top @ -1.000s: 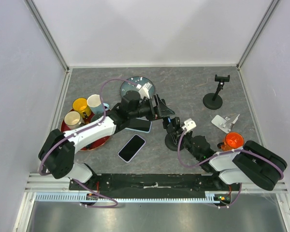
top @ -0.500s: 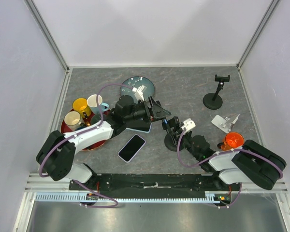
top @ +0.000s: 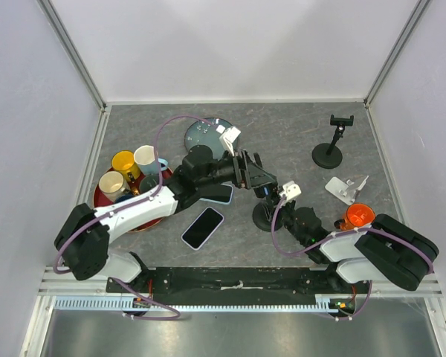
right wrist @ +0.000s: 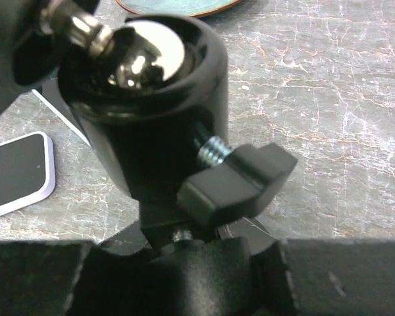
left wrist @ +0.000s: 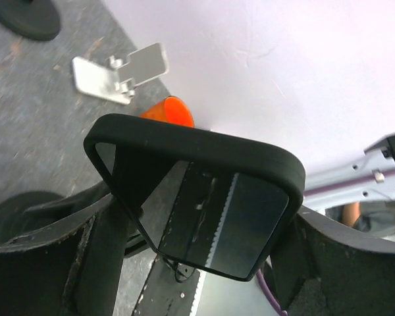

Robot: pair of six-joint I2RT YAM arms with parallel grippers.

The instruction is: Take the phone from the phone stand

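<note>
Phone (left wrist: 204, 197) shifted rightward, right jaws gripping stand (right wrist: 145, 112)

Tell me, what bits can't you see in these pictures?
Top view: the left arm covers the phone.
Left wrist view: the phone blocks whatever clamps it from behind.
Right wrist view: the phone stand has its base behind blurry right fingers; its top is cut off.

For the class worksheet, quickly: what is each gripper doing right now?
Left gripper: closed on the phone.
Right gripper: closed on the phone stand, low on its stem.
</note>
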